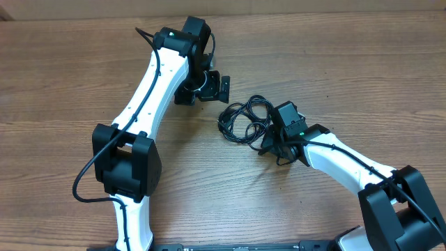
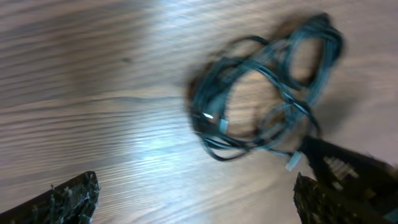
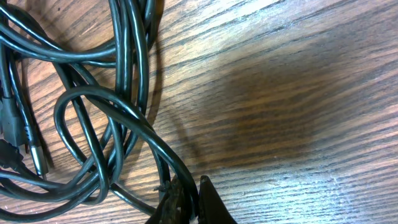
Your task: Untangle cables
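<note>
Overhead, cables: the cables lie as one knotted bunch of loops near the middle of the worktop, well apart from every edge in view, so both arms can get at them
Overhead, left gripper: the left gripper hovers near the bunch, on the side toward the far edge, spread wide and holding nothing; it is likely posed to take a loop opposite the other arm
Overhead, right gripper: the right gripper sits at the bunch's near-right rim, touching it; its own body hides the tips here
Left wrist, cables: the blurred cables lie ahead at upper right, with a silver plug showing among the loops
Left wrist, left gripper: the left gripper gapes, with only bare wood between its fingers
Right wrist, right gripper: the right gripper is closed tight, and one strand runs down into the tips, seemingly pinched as an anchor
Right wrist, cables: the cables cross over each other at left, with a silver plug lying loose on the wood
Judged reason: with one strand pinned, the free side can be drawn away to loosen the knot
</note>
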